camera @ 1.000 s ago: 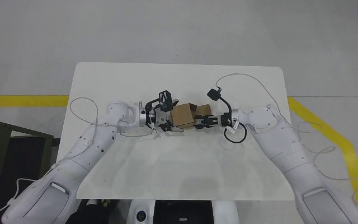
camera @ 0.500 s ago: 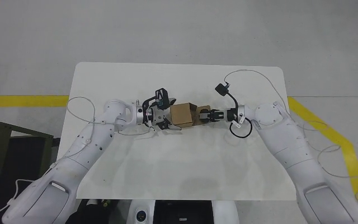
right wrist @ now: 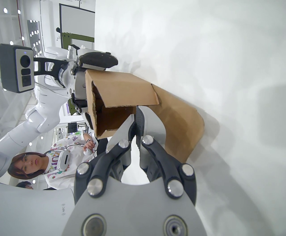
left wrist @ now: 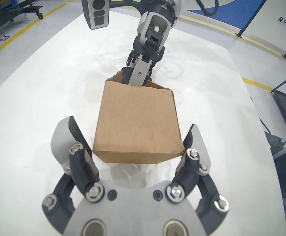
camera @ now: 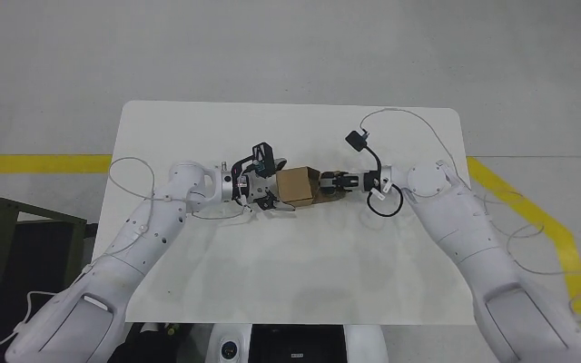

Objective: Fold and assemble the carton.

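- We see a white counter with round corners. It stands on a grey floor with a yellow line on it.
- Thin white cables lie on the counter, one near the right edge and one near the left edge.
- In the left wrist view a blue board stands in the room, past the counter.
- The brown carton lies near the middle of the counter, a bit closer to the far edge. It sits between the two arms.
- The left end effector is at the carton's left end. Its fingers are wide apart with the carton between them. One pad touches a carton corner and the other pad is just off it.
- The right end effector is at the carton's right end, with its two fingers pressed together.
- The left wrist view shows the carton's plain top side. At the far end the right end effector's tips go into it.
- The right wrist view looks into the carton's open end. We see the dark hollow inside and a loose flap lying out on the counter. We cannot tell if any cardboard is pinched between the tips.
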Tool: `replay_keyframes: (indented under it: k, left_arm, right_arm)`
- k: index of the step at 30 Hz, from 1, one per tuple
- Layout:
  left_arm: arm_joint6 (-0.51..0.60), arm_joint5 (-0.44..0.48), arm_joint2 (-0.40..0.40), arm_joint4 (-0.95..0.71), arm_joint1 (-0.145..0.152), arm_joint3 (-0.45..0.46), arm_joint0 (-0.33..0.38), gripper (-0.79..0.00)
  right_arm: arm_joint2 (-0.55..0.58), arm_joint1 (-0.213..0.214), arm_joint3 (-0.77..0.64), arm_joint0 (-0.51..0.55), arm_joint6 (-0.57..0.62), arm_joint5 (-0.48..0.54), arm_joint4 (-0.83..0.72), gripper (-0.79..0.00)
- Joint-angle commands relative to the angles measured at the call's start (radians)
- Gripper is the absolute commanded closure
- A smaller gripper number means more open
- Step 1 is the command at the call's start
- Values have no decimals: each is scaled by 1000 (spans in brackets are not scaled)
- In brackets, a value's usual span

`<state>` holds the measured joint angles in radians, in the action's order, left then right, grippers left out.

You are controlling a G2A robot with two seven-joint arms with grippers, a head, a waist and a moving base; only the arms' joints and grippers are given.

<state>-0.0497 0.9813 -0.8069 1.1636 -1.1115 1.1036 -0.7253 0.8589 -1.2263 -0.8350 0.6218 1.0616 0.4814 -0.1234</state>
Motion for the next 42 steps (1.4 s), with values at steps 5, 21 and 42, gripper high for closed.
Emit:
replay_keyframes:
  k: [5, 21, 42]
  left_arm:
    - [0, 7, -1, 5, -4, -11, 2, -785]
    - [-3, 21, -9, 14, -14, -30, 5, -785]
    - [15, 31, -15, -5, -20, -48, 7, -785]
  right_arm:
    - [-33, -23, 42, -34, 45, 34, -26, 0]
    - [-104, -81, 101, -63, 67, 70, -83, 0]
    - [-90, -96, 133, -76, 53, 92, -84, 0]
